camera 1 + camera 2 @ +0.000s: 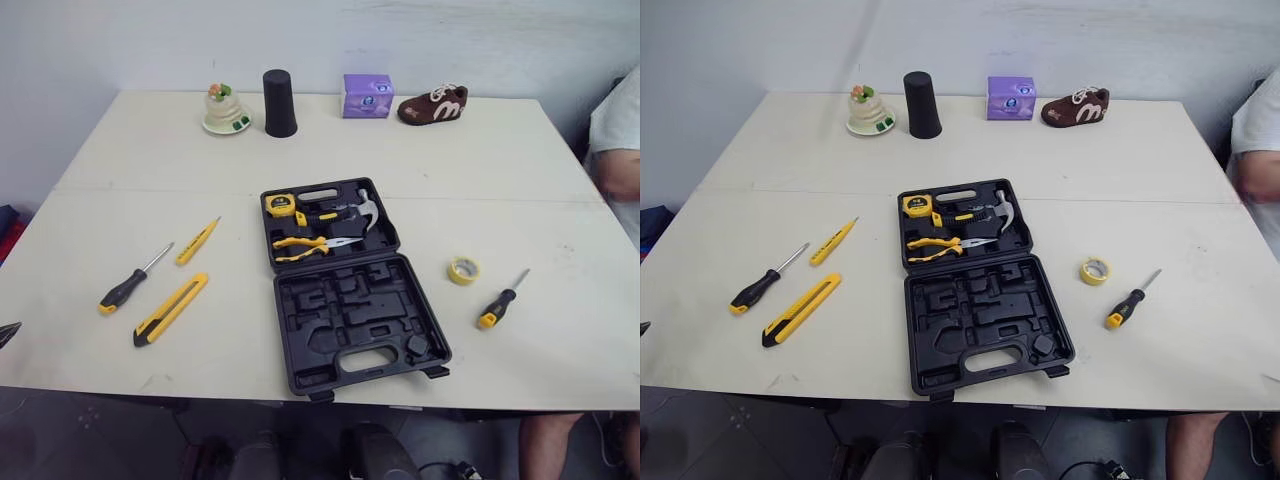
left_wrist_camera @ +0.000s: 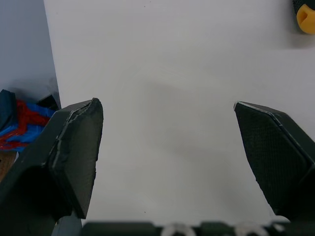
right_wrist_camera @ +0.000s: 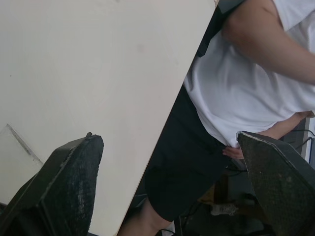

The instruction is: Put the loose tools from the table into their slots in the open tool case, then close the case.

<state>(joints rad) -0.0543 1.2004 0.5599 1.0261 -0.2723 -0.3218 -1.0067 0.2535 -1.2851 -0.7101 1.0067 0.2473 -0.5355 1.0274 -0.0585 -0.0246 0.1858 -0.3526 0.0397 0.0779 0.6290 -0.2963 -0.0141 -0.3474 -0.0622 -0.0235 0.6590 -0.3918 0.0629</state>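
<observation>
The black-and-yellow-handled screwdriver is being shown lying left of the open black plastic tool case on the cream table, handle slanting toward the near-left edge, where the empty, wide-spread left gripper is being held nearer than the likewise spread right gripper.

The desk was cream. The tool case was black all over. Inside it, the tape measure was yellow and black, the pliers had yellow handles, and the hammer had a silver head. The utility knife was yellow with black. The larger screwdriver and the smaller screwdriver had black handles tipped yellow. The slim tester and the tape roll were yellow. The left tool and the right tool were black, their pads finely cross-hatched.
</observation>
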